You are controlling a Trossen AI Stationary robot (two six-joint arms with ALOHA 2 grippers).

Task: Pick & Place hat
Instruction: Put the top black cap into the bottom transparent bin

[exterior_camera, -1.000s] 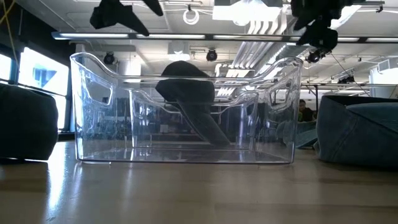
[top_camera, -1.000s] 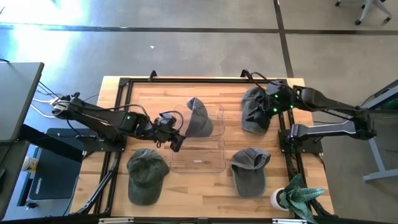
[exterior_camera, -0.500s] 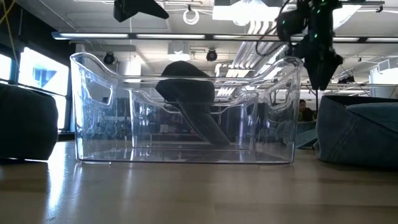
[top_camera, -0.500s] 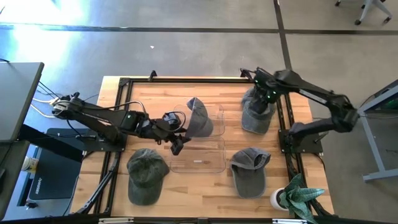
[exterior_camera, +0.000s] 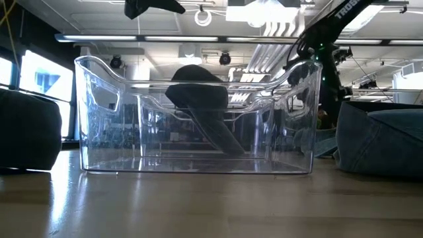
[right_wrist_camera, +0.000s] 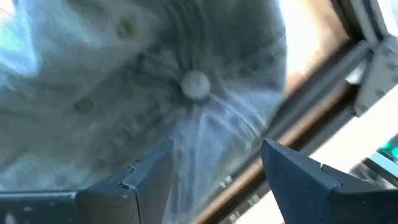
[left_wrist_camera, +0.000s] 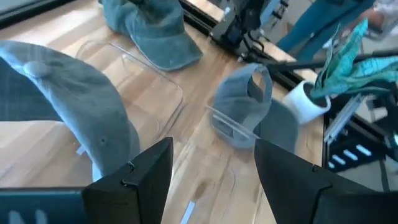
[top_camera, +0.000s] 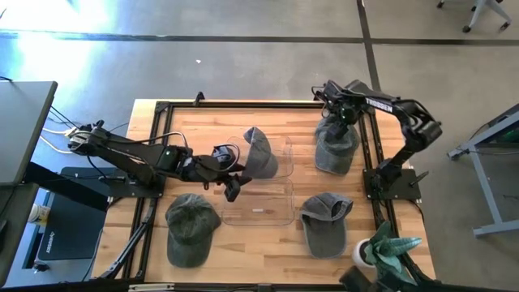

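A grey cap [top_camera: 258, 154] stands in the clear bin [top_camera: 276, 212], brim down on the bin's floor [exterior_camera: 221, 135] and crown up near the far wall. My left gripper [top_camera: 231, 183] hovers open at the bin's left rim; its wrist view [left_wrist_camera: 211, 186] shows the cap [left_wrist_camera: 68, 102] beside it. My right gripper [top_camera: 336, 111] is open above the far-right grey-green cap [top_camera: 332, 148]. Its wrist view [right_wrist_camera: 214, 180] looks down on that cap's crown button [right_wrist_camera: 196, 83], with the fingers either side of the crown. I see no touch.
Two more caps lie on the wooden table: a dark green one near-left [top_camera: 191, 227] and a grey one near-right [top_camera: 326, 224]. A potted plant [top_camera: 388, 253] stands at the near-right corner. A black frame [top_camera: 243, 104] borders the table.
My right arm has folded upward and swung toward the table's far edge. Its gripper has come down over the far-right cap's crown, pointing down. My left gripper has shifted slightly right toward the bin. The caps and bin have stayed put.
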